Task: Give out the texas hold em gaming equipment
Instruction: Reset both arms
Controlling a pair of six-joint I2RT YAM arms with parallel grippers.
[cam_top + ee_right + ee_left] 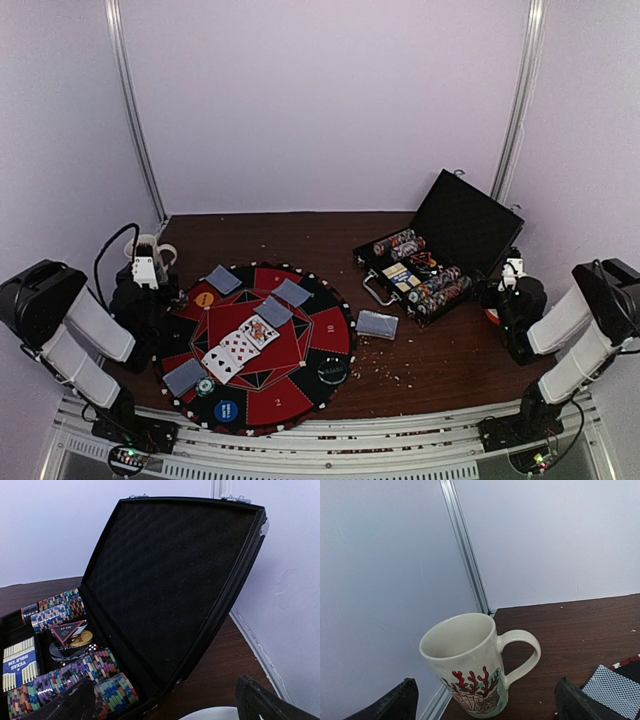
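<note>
Grey-blue-backed cards lie face down on the round mat [300, 385]: one at its far left [223, 279], two near its middle [291, 292], one at its near left [184, 377]. Several face-up cards [240, 348] lie at the mat's centre. A deck [377, 324] lies just right of the mat. Yellow [204, 298], blue [226, 410] and black [332, 371] buttons and a chip [205, 386] sit on the mat. Rows of striped chips [70, 675] fill the open case [470, 225]. My left gripper [487, 700] is open and empty, facing a mug [470, 665]. My right gripper [165, 700] is open and empty by the case's right end.
The cream mug with the red coral pattern [165, 253] stands at the back left corner by the wall. The raised case lid [175, 580] rises in front of my right gripper. A card box [19, 667] and a yellow disc [81, 638] lie in the case. A white rim [210, 714] shows below my right gripper.
</note>
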